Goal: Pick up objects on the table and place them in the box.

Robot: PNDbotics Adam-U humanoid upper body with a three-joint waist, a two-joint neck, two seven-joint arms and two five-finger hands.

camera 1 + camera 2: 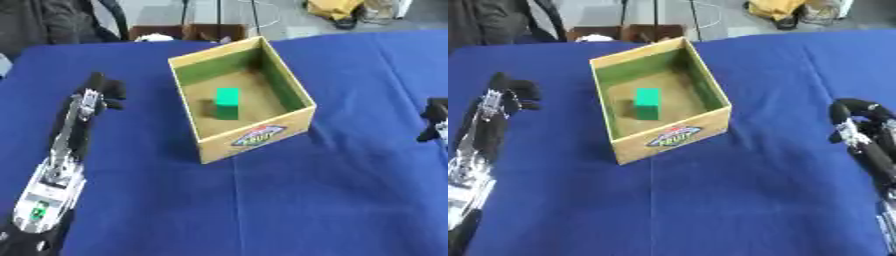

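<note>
Left hand (98,95) left of the box (254,137), well apart from it, over the blue worktop (289,200). Fingers (112,91) partly open, apparently holding nothing, though the dark shapes blur together and the finger spread is hard to judge. No contact with the box.

Right hand (859,117) right of the box, also well apart from it. Fingers (866,109) bent over in a loose curl, nothing visible between them. Hovering over the cloth.

Green block (227,102) inside the box, near the middle of the brown floor, standing clear of the green inner walls. Colourful diamond-shaped label (259,136) on the box's near outer wall.

Left eye view: only the edge of the right hand, cut off at the frame's border, but nearly the whole left arm down to its silver base. Right eye view: most of the right hand and part of its forearm, left arm squeezed against the frame's left edge.

Beyond the box, past the worktop's far edge, a brown carton (188,32) and a yellow bundle (334,7).
</note>
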